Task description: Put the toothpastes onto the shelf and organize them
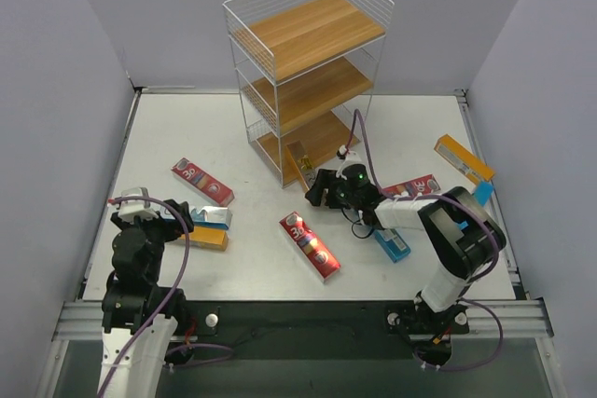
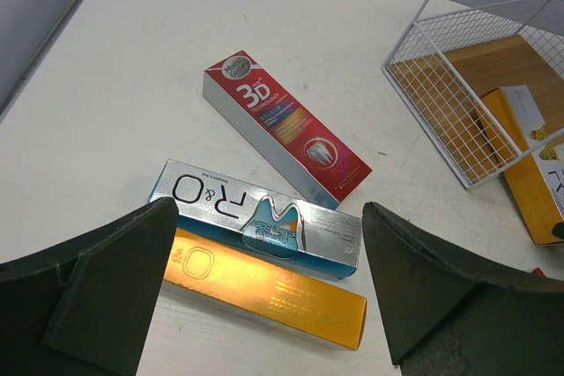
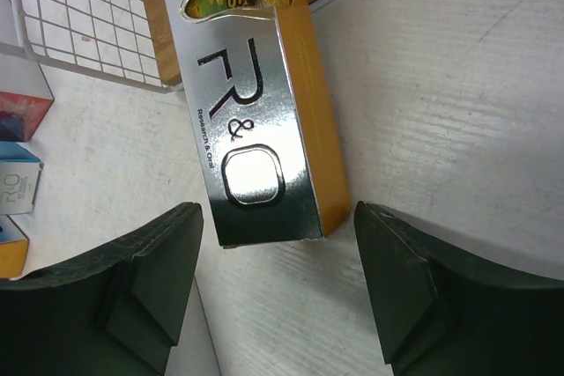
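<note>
The left tool (image 2: 269, 209) hangs spread wide over two glossy boxes lying side by side, long axes left-right: the teal carton (image 2: 211, 204) and, nearer, the orange carton (image 2: 264, 292). Beyond them the red carton (image 2: 286, 125) runs far-left to near-right on the white worktop (image 1: 187, 128). The second red carton (image 1: 310, 246) at the middle lies the same way. The wire-and-wood shelf (image 1: 308, 72) stands far centre. The right tool (image 3: 278, 217), spread, brackets the near end of the silver-orange carton (image 3: 256, 121), whose far end lies on the shelf's bottom board. I cannot tell whether the tool touches it.
</note>
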`<control>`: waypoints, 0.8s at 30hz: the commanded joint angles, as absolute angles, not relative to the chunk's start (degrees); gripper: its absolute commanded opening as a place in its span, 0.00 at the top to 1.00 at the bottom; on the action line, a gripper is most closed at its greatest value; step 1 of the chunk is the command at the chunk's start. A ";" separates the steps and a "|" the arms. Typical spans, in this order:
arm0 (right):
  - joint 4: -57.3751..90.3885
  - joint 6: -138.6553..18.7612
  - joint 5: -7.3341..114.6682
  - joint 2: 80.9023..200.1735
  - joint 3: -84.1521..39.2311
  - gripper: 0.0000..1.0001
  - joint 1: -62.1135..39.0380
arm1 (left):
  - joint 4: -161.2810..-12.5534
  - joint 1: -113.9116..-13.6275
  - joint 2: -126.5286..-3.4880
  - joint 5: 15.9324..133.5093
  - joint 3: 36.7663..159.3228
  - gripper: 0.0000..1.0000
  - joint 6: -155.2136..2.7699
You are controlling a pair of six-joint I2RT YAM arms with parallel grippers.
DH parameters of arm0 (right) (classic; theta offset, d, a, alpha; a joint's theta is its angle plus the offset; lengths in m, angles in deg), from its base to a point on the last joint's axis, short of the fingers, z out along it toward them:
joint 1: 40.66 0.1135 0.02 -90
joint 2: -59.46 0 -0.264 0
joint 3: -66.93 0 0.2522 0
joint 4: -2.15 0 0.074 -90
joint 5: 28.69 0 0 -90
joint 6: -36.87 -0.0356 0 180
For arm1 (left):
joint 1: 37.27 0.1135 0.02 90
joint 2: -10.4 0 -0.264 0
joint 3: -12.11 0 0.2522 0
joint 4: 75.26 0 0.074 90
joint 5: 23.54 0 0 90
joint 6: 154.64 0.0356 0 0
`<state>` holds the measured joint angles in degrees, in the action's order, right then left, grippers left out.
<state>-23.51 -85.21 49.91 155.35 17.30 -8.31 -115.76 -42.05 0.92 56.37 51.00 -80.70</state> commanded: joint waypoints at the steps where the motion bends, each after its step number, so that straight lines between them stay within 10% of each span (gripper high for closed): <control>1: -23.82 -79.95 52.34 157.01 13.98 0.31 -7.71 | -113.28 -41.66 0.38 57.49 52.59 0.03 -80.29; 12: -18.73 -71.60 53.66 158.86 7.83 0.61 -7.00 | -113.10 -41.66 -0.32 58.28 52.51 0.03 -80.11; 24: -13.79 -65.70 53.48 162.37 -2.28 0.63 -5.16 | -112.84 -41.66 -0.76 58.81 52.42 0.03 -80.02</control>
<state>-12.86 -67.24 52.93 161.32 1.51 -5.97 -115.68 -42.05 -0.19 57.97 51.00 -80.54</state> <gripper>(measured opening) 0.497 0.973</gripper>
